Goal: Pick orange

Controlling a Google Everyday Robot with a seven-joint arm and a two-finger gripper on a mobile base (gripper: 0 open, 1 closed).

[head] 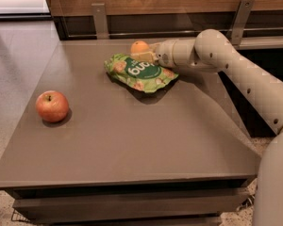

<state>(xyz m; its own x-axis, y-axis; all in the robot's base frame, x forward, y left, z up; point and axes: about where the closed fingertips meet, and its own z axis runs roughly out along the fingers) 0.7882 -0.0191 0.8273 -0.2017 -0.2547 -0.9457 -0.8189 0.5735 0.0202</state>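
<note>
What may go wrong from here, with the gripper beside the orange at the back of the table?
1. The gripper is at the orange, which lies right behind the green snack bag; a lift may catch the bag and drag it.
2. The orange is round and sits near the far edge of the table; a small push may roll it away from the gripper.

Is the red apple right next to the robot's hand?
No, the round red-yellow apple sits near the left edge of the brown table, while the gripper is at the small orange fruit at the back.
</note>
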